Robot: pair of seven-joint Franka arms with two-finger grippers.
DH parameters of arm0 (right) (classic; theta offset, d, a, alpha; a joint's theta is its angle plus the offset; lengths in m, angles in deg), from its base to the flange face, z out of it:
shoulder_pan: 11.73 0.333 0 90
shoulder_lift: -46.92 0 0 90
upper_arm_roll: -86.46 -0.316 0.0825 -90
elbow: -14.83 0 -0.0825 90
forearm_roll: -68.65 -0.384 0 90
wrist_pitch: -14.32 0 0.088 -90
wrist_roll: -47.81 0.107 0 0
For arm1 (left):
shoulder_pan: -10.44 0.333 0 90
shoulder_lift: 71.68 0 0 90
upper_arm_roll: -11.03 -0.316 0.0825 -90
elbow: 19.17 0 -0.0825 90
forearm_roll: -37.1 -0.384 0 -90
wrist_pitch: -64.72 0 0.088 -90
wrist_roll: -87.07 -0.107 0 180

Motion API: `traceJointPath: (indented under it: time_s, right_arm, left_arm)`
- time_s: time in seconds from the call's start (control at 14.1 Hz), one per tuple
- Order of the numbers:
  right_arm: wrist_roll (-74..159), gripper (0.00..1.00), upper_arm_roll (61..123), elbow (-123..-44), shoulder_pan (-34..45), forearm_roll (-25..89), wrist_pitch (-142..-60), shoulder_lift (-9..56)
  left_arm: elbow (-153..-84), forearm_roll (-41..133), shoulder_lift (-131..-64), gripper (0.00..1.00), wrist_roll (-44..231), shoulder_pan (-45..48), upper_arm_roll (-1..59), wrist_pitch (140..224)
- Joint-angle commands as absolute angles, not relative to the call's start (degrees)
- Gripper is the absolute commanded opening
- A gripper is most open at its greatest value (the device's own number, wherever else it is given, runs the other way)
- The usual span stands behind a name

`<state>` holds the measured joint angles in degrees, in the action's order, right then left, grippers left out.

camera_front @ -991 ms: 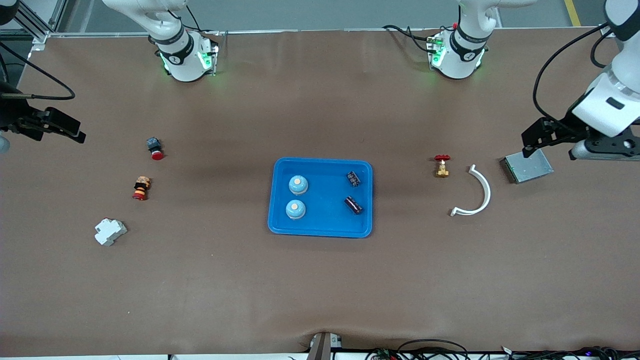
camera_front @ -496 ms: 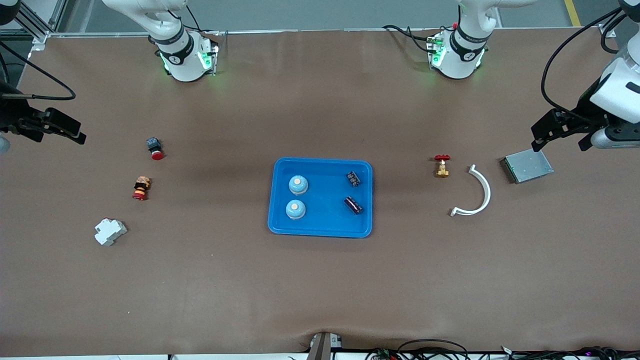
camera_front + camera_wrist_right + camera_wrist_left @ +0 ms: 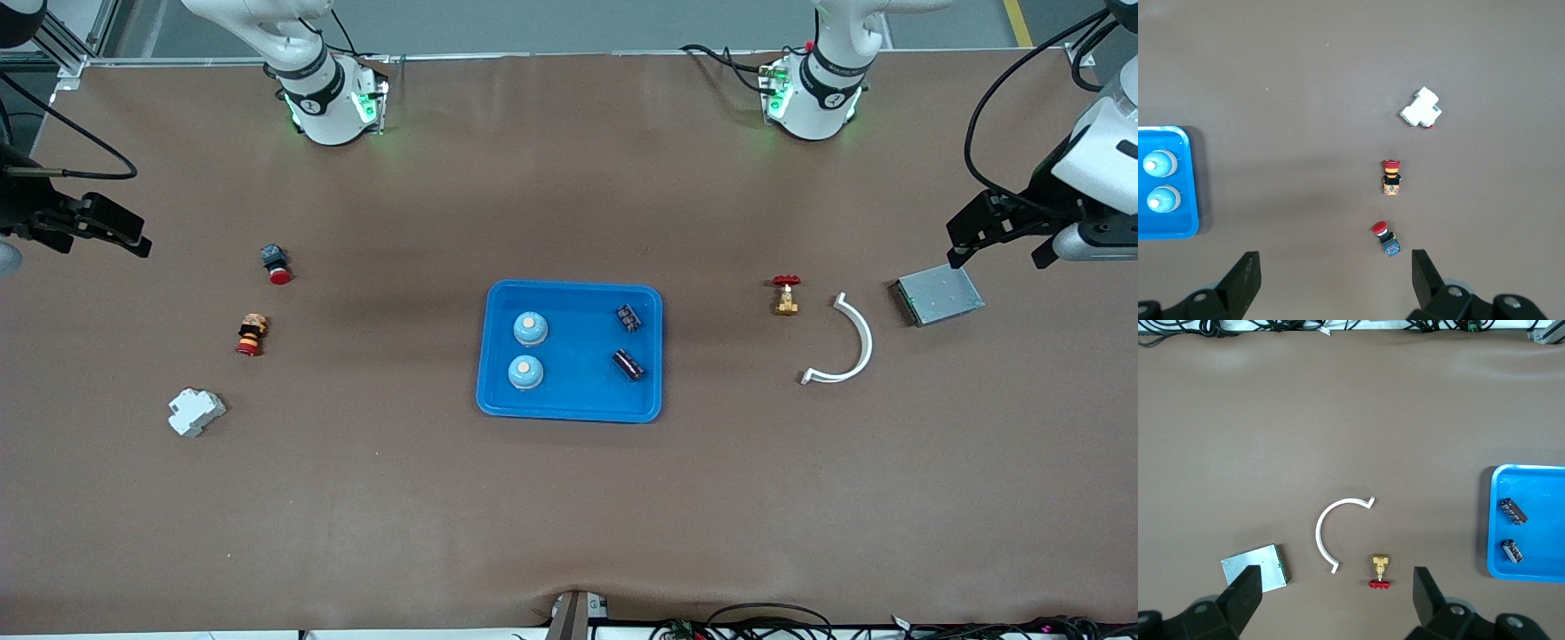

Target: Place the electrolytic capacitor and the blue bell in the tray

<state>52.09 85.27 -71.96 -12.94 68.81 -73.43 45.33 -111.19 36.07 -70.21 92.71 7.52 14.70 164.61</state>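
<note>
1. Centrally, the blue tray (image 3: 571, 404) lies on the table, holding two blue bells (image 3: 530, 328) toward the right arm's end and two electrolytic capacitors (image 3: 629, 364) toward the left arm's end.
2. Up over the table's edge at its own end, the left gripper (image 3: 996, 236) hangs above the grey metal plate (image 3: 938, 295), fingers spread wide, holding nothing.
3. Likewise the right gripper (image 3: 93, 233) hangs at its own end, fingers wide apart and empty.
</note>
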Motion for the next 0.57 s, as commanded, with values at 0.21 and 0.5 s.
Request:
traceJointPath:
  time_s: [0.21, 0.5]
  right_arm:
    - [51.94, 1.0, 85.23, -72.88, -12.61, 69.8, -73.66, 46.3]
    - [51.94, 1.0, 85.23, -72.88, -12.61, 69.8, -73.66, 46.21]
  left_arm:
    - [-110.4, 35.34, -70.27, 1.0, 91.82, 7.72, 14.54, 163.77]
    - [-110.31, 35.34, -70.18, 1.0, 91.82, 7.81, 14.45, 163.77]
